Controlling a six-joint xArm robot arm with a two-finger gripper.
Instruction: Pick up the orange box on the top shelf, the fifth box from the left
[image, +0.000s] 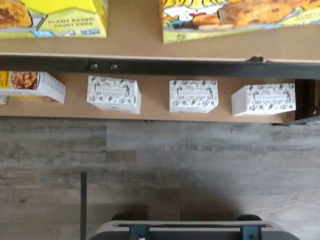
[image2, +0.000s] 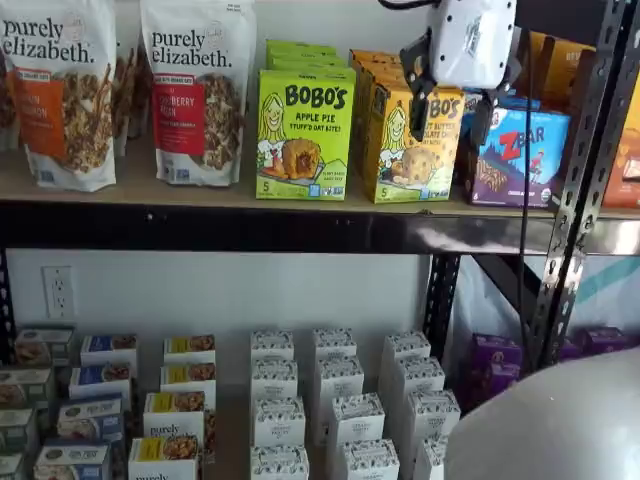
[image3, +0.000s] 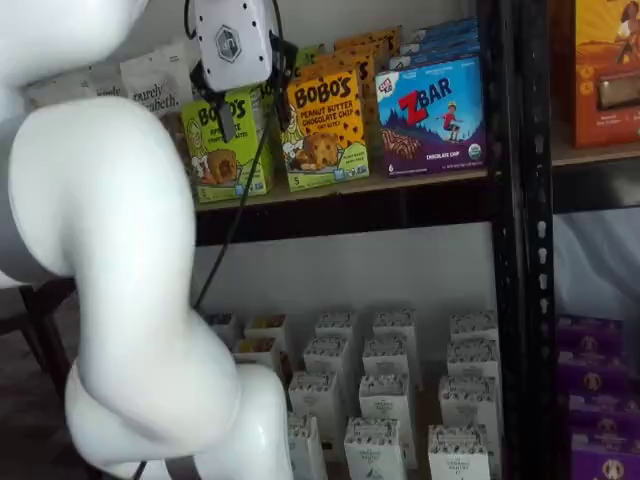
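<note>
The orange box (image2: 408, 150) stands upright on the top shelf (image2: 200, 196), between a green box and a blue box; it shows in both shelf views (image3: 325, 125). In the wrist view its front face (image: 240, 17) shows above the shelf's black rail (image: 160, 65). My gripper (image2: 450, 118) hangs in front of the box's upper part, with a plain gap between its two black fingers and nothing in them. In a shelf view my gripper (image3: 253, 112) is out in front of the shelf, apart from the box.
A green Bobo's Apple Pie box (image2: 303, 135) stands just left of the orange box, and a blue ZBar box (image2: 515, 155) just right. Granola bags (image2: 195, 90) stand further left. A black upright (image2: 580, 180) rises at the right. Several small white boxes (image2: 335, 400) fill the lower shelf.
</note>
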